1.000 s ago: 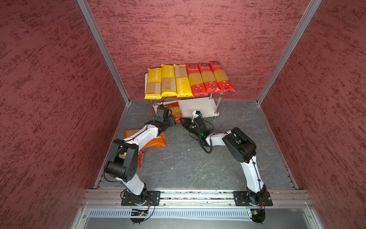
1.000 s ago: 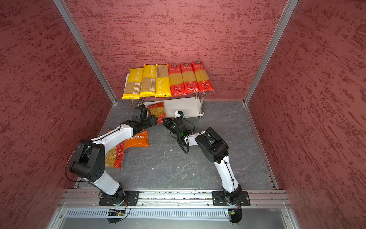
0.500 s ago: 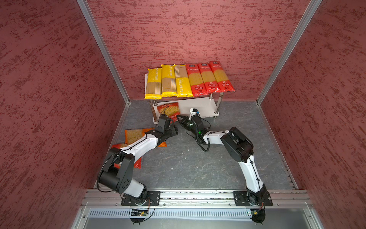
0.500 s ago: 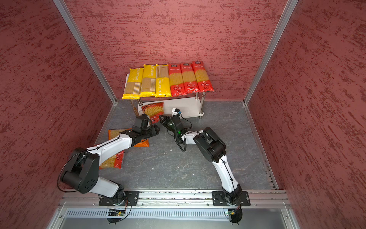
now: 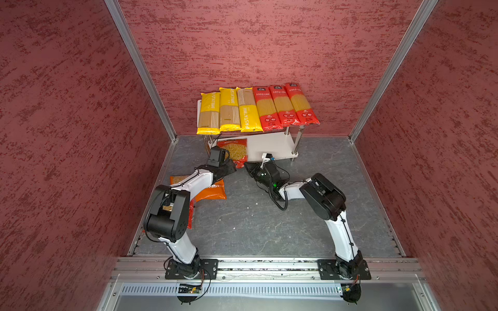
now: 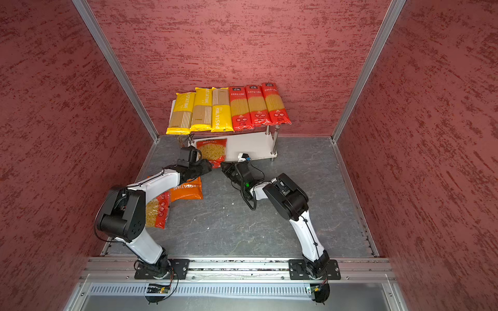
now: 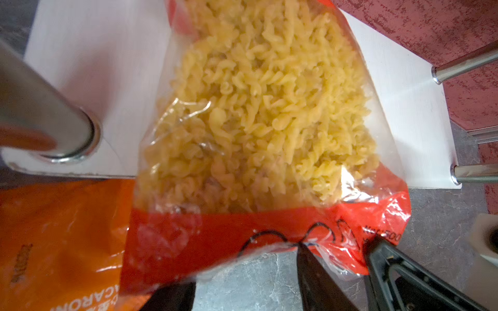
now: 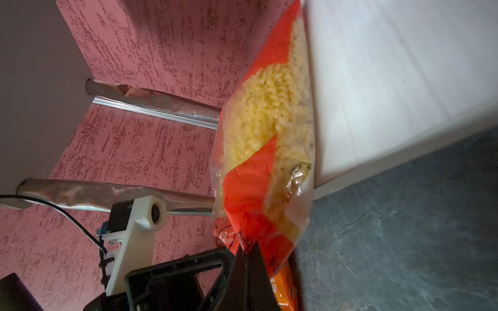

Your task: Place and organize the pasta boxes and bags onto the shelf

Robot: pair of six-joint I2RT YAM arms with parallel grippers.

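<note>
Crinkly clear-and-red pasta bag overhangs the smooth white shelf board front edge. Left gripper jaws apart at its seam; right gripper closed, touching it.

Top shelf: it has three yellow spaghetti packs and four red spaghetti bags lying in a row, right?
Not quite. The top shelf has three yellow spaghetti packs and three red spaghetti bags, not four, lying in a row. Both top views show it.

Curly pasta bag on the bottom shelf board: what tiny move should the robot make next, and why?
Probably nudge the pasta bag a little deeper onto the lower board. Its red end overhangs the front edge; the open left gripper and shut right gripper sit right at that end.
</note>
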